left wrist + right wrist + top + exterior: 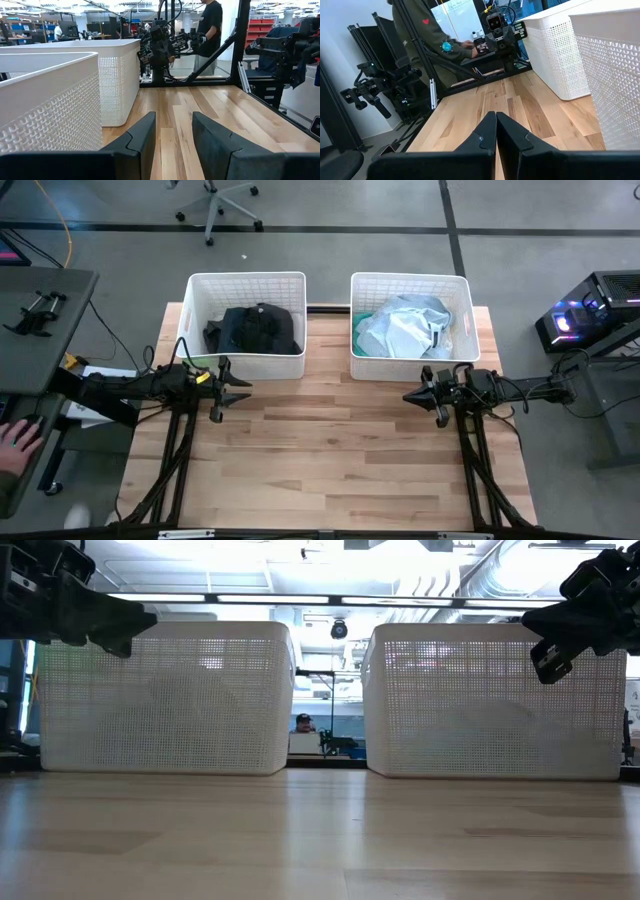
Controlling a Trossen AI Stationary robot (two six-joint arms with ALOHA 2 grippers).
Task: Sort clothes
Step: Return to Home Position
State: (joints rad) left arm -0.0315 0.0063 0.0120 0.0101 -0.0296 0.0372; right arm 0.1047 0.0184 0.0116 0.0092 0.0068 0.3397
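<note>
In the high view, dark garments [255, 328] are seen heaped inside the left basket [200, 290]. Pale blue and white garments [405, 330] are piled in the right basket [460, 290], which stands just beside the left basket across a narrow gap. The left gripper [238, 387] is held over the bare wooden table [340, 470], just in front of the left basket's near wall, outside it and clear of the dark garments. The right gripper [412, 395] is held well apart from the left basket, in front of the right one, and nothing is carried by it.

In the low view, the left gripper [125, 630] is seen near the left basket's [165, 700] upper rim. The right gripper [545, 645] is raised at the near side of the right basket [495, 700]. The garments are hidden behind the mesh walls.

In the left wrist view, the left gripper [174, 130] is seen with its fingers [142, 137] spread apart. Only table wood is seen between them, and the left basket's [50, 100] wall is close alongside.

In the right wrist view, the right gripper [496, 125] is seen with its fingers pressed together on nothing. The left basket [555, 50] is seen beyond the right basket [615, 75].
</note>
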